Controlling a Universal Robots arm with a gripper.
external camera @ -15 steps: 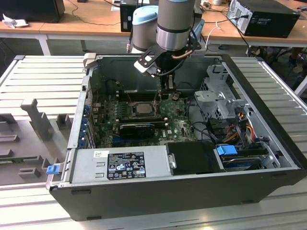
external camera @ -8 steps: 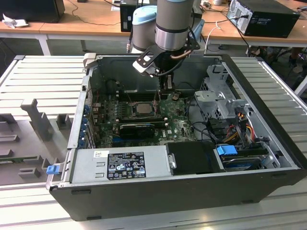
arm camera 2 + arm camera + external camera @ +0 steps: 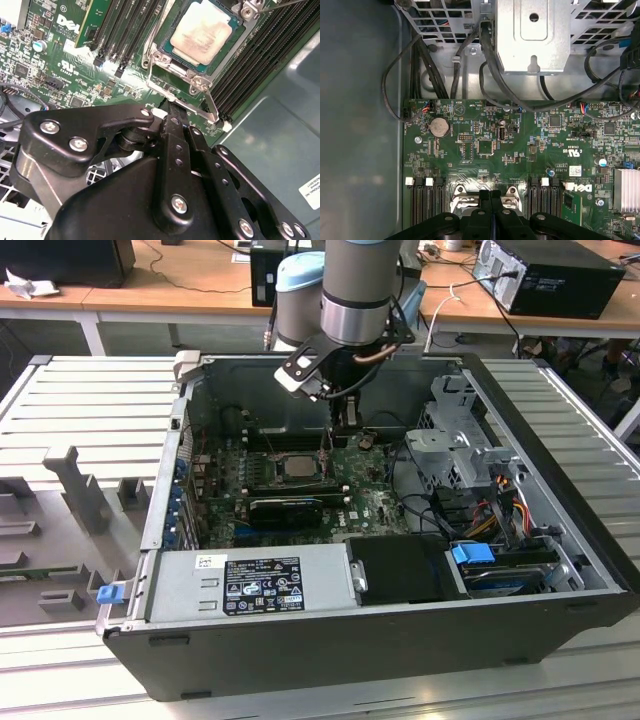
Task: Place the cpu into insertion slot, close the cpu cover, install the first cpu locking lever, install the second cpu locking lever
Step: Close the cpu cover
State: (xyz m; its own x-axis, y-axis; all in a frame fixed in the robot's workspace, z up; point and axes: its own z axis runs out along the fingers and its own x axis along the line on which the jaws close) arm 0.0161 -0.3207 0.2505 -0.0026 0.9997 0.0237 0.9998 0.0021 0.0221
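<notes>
The cpu [image 3: 201, 34], pale silver-beige on top, lies flat in the insertion slot [image 3: 159, 46] on the green board; in the exterior view the cpu [image 3: 297, 466] sits mid-case. The silvery cpu cover [image 3: 192, 75] stands open beside it. One thin wire locking lever [image 3: 206, 102] runs along the socket's side and another wire lever [image 3: 282, 5] crosses the far corner. My gripper [image 3: 172, 109] is shut with nothing seen between its black fingers, its tips just beside the socket corner near the first lever. The gripper [image 3: 491, 194] hangs low over the board under the arm [image 3: 347, 430].
Black memory slots [image 3: 260, 55] flank the socket. A grey drive cage [image 3: 532, 35] with black cables [image 3: 490, 65] stands close beside the gripper. The case walls [image 3: 560, 470], power supply [image 3: 250, 585] and a long black card [image 3: 285, 510] ring the board.
</notes>
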